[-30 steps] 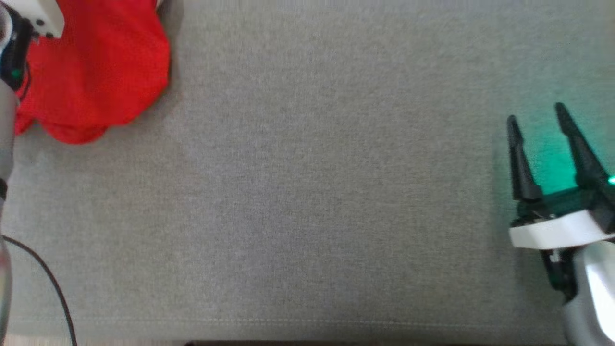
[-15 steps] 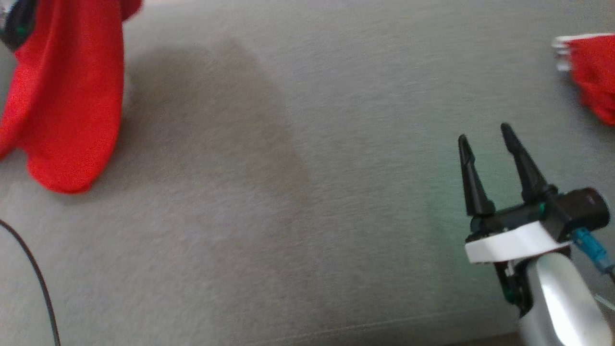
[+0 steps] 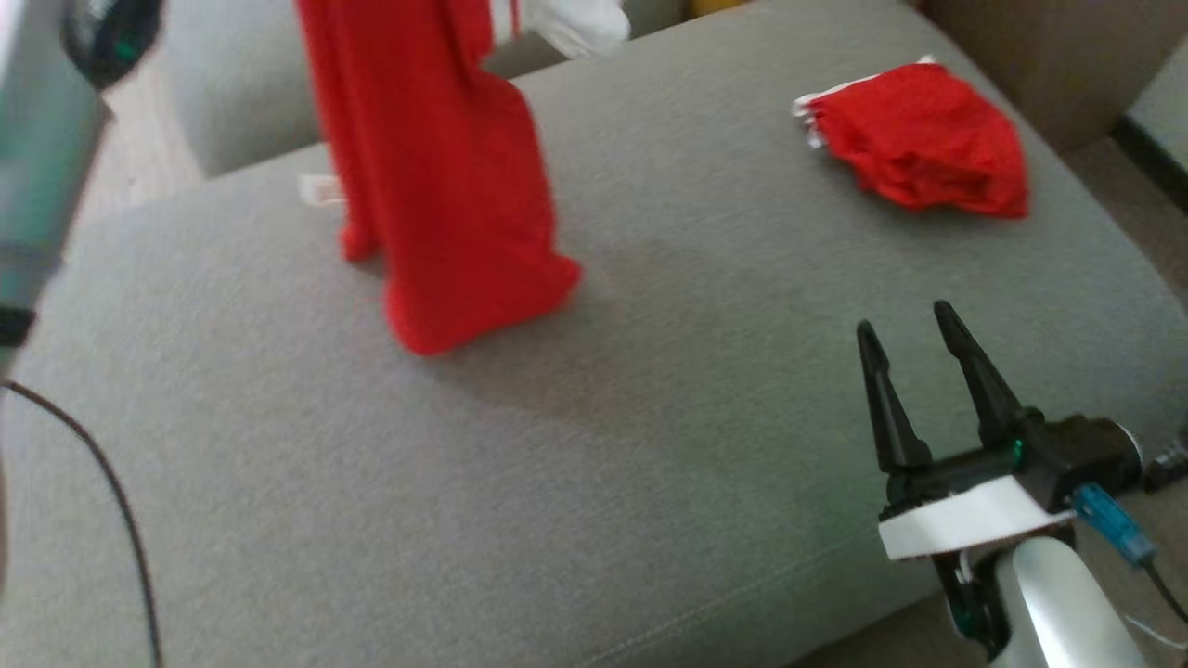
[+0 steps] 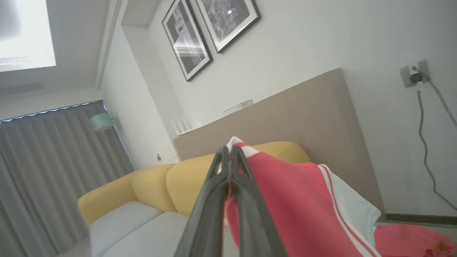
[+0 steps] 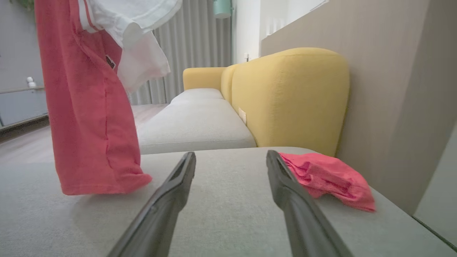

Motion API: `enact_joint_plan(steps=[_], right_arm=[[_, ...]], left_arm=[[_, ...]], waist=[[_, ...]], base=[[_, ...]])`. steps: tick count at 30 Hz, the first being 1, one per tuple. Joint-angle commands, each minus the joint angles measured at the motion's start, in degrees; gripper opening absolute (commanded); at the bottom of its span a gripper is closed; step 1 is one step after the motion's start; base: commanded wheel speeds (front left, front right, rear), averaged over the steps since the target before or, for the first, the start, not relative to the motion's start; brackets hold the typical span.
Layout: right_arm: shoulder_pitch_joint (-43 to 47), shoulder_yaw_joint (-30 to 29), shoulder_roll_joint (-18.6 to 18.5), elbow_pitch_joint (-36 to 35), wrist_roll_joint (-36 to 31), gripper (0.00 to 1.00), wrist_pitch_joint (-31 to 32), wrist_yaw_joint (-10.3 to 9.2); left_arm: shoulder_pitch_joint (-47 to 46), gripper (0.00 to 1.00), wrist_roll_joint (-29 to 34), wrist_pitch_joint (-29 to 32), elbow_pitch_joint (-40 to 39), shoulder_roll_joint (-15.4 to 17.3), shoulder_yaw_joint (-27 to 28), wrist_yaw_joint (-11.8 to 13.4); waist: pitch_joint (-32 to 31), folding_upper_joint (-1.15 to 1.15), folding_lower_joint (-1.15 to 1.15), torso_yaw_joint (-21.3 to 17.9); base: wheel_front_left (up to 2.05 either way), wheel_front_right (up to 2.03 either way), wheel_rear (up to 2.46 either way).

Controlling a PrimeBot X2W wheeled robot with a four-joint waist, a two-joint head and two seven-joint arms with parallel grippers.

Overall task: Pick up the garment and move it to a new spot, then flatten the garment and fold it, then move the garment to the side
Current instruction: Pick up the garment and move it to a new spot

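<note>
In the left wrist view, the left tool (image 4: 229, 151) is seen clenched, its two dark fingers pressed together on a white-trimmed edge of the red garment (image 4: 285, 200). From that grip the cloth falls away to the lower right, and white stripes and a white panel are shown along its side. The same view takes in two framed pictures (image 4: 210, 32) on the wall, a grey curtain (image 4: 53, 160) and a wall socket (image 4: 414, 73).

The lower end of the garment is made out in the head view and the right wrist view. It is hung upright, with its long axis running top to bottom. Its lower hem is hung, slightly crumpled, just above the grey seat cushion (image 3: 594, 482), towards the cushion's far left. The upper end is cut off by the top edge of the head view.

The right tool (image 3: 904, 317) is seen released, its fingers spread wide and nothing between them. It is held low over the near right part of the cushion and pointed away from the robot, well apart from the hanging garment.

A second red cloth (image 3: 919, 139) is seen lying bunched at the far right of the cushion. In the right wrist view it is placed just beside the right-hand finger, with a yellow sofa (image 5: 285, 96) behind it. A thin dark cable (image 3: 102, 482) is seen at the left edge of the head view.
</note>
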Motion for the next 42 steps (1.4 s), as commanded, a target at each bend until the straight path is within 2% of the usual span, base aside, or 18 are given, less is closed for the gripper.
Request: enact_joint_plan(steps=[1,5,11,16,20,21,22,28,33,35,38,42], right_arm=[[-0.7,0.7,-0.4,-1.9,0.2,1.00,-0.3,-0.05],[0.7,0.0,-0.6,-2.5,0.2,1.00,-0.3,-0.05],[2.7,-1.5,-0.7,-3.1,0.0,1.00,-0.3,-0.05],[3.1,-1.4,-0.3,-3.2,-0.3,1.00,-0.3,-0.05],[3.2,-1.3,-0.1,-3.0,-0.3,1.00,-0.3,-0.05],[3.4,-1.2,-0.1,-2.8,-0.3,1.00,-0.3,-0.05],[3.5,-0.9,-0.1,-2.4,-0.3,1.00,-0.3,-0.05],[4.8,0.6,0.1,0.0,0.5,1.00,-0.3,-0.05],[6.0,1.4,0.8,1.5,1.2,1.00,-0.3,-0.05],[6.1,1.5,0.9,1.9,1.3,1.00,-0.3,-0.05],[6.8,1.7,1.5,3.3,1.8,1.00,-0.3,-0.05],[7.4,1.5,2.2,4.5,1.9,1.00,-0.3,-0.05]], left_arm=[[-0.7,0.00,-0.7,-0.3,-1.7,1.8,1.8,0.1],[7.1,0.00,-2.1,-0.3,-5.6,1.0,3.0,0.1],[25.4,0.00,1.7,-0.3,-13.4,-0.7,4.9,0.7],[40.2,0.00,5.0,-0.3,-15.1,-2.5,8.5,1.7],[48.2,0.00,7.7,-0.3,-14.8,-3.8,13.8,3.0],[49.7,0.57,8.5,-0.3,-14.6,-4.2,15.3,3.4],[51.2,1.00,9.2,-0.3,-14.7,-4.7,17.1,3.8],[61.6,1.00,13.3,-0.3,-19.5,-7.9,28.6,6.7],[71.0,1.00,17.9,-0.3,-26.8,-10.9,35.8,8.2],[72.8,1.00,18.6,-0.3,-28.2,-11.7,37.1,8.3],[79.3,1.00,20.9,-0.3,-33.3,-15.4,41.4,9.1],[84.4,1.00,22.2,-0.3,-35.6,-18.1,46.4,8.8]], waist=[[-2.3,0.00,0.00,-2.3],[-1.7,0.00,0.00,-1.3],[-0.1,0.00,0.00,2.9],[1.3,0.00,0.00,6.0],[1.8,0.00,0.00,8.9],[1.7,0.00,0.00,9.9],[1.5,0.00,0.00,10.7],[-2.1,0.00,0.00,15.4],[-5.0,0.00,0.00,19.2],[-5.5,0.00,0.00,19.8],[-7.2,0.00,0.00,22.0],[-8.3,0.00,0.00,23.4]], base=[[0.00,0.00,0.00],[0.00,0.00,0.00],[0.00,0.00,0.00],[0.00,0.00,0.00],[0.00,0.00,0.00],[0.00,0.00,0.00],[0.00,0.00,0.00],[0.00,0.00,0.00],[0.00,0.00,0.00],[0.00,0.00,0.00],[0.00,0.00,0.00],[0.00,0.00,0.00]])
